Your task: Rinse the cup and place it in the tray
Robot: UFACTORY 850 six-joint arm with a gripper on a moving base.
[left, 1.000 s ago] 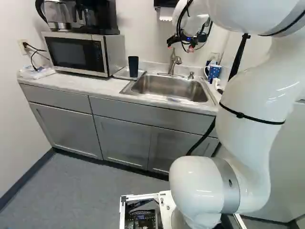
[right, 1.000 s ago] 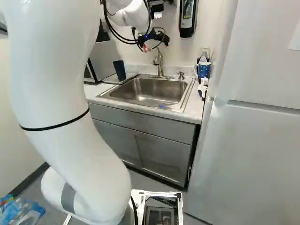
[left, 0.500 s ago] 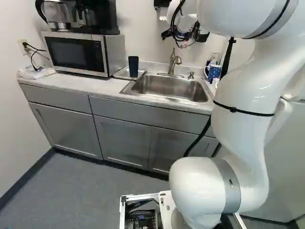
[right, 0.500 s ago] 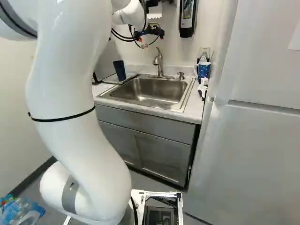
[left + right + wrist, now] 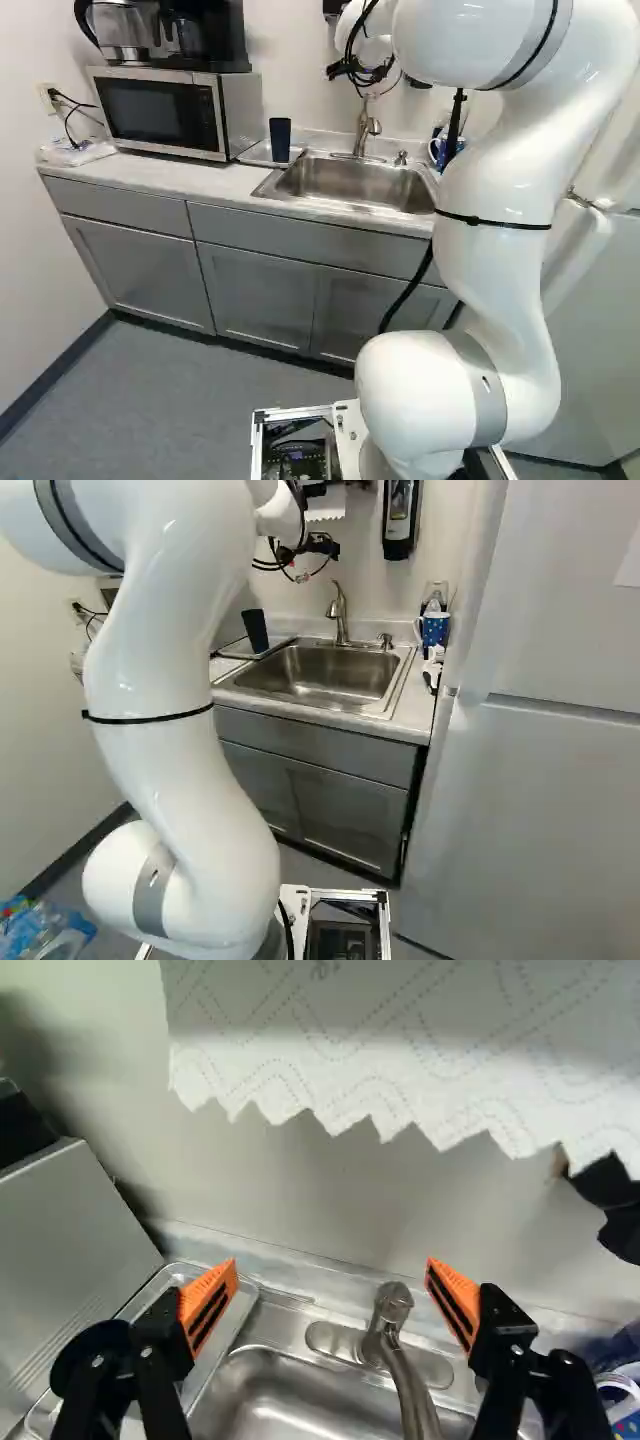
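Pincer point(image 5: 333, 1263) wide open, holding nothing; below it, off to one side, I see the dark cup point(image 5: 280, 139) upright on the tray point(image 5: 257, 154), presumably its intended resting place.

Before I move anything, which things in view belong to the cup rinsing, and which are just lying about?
For the job:
dark cup, most likely the one meant, standing on the tray
sink
faucet

Just there:
microwave
coffee maker on top of it
spotted blue mug, probably
paper towel
wall dispenser
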